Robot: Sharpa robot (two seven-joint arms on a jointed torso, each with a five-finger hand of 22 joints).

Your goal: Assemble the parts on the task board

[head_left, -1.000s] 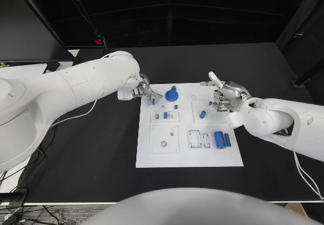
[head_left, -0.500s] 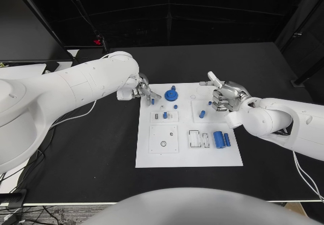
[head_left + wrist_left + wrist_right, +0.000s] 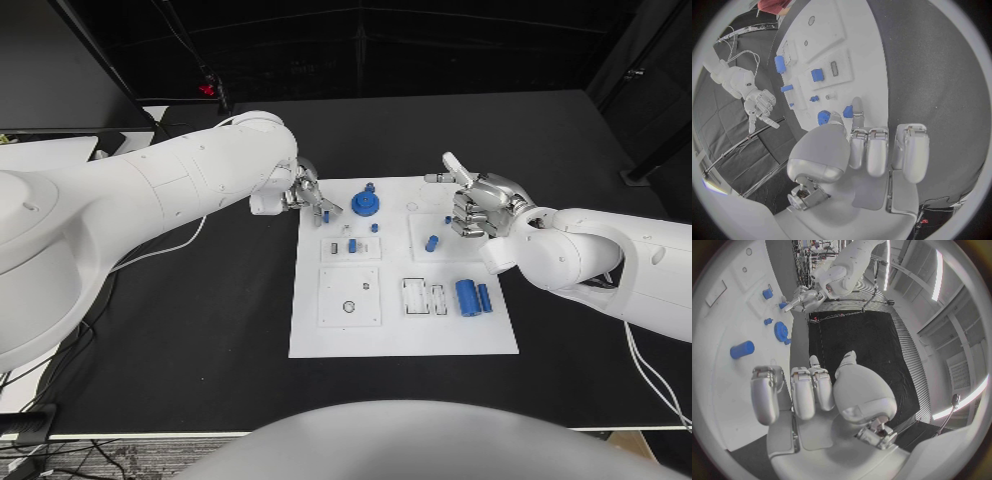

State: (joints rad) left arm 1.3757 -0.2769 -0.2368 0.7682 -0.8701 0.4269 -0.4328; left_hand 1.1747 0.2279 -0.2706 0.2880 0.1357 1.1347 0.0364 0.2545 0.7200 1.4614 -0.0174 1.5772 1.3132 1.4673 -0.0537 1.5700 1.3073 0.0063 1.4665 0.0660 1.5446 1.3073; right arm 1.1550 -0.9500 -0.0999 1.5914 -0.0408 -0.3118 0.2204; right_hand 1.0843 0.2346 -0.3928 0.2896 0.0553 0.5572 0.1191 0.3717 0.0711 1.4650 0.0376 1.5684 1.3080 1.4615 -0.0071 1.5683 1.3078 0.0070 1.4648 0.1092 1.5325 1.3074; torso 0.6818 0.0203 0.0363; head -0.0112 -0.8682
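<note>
The task board [image 3: 404,335] lies flat on the bench between both robot hands, the left robot hand [image 3: 307,195] reaching for a small blue part [image 3: 327,214], the right robot hand [image 3: 483,208] curled, holding nothing.

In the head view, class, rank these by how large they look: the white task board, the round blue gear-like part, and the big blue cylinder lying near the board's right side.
1. White task board
2. Big blue cylinder
3. Round blue gear-like part
</note>
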